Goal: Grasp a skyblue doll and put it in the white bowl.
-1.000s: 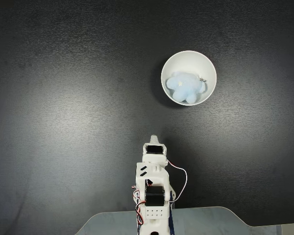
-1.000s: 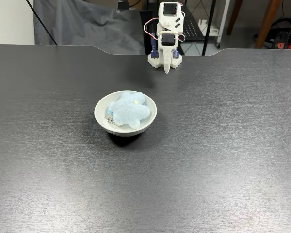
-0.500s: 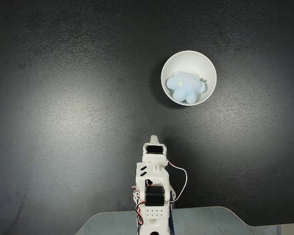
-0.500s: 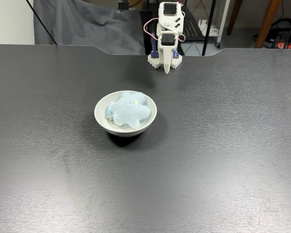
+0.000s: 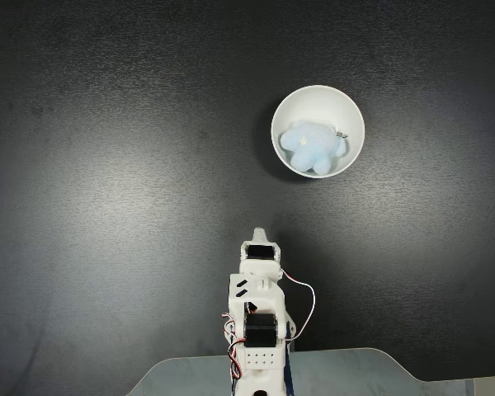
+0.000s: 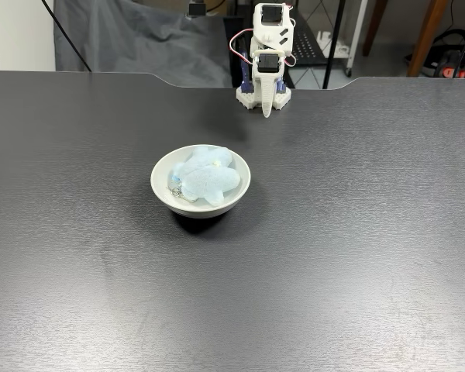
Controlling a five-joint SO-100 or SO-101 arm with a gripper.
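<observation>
Doll (image 5: pixel 313 147) lies in white bowl (image 5: pixel 349 114), well apart from the clenched, empty claw (image 5: pixel 259 233).

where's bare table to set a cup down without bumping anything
Almost everywhere: the black table is bare on all sides of the white bowl, which holds the skyblue doll. The one occupied stretch is the edge where the folded arm and its gripper sit.
</observation>
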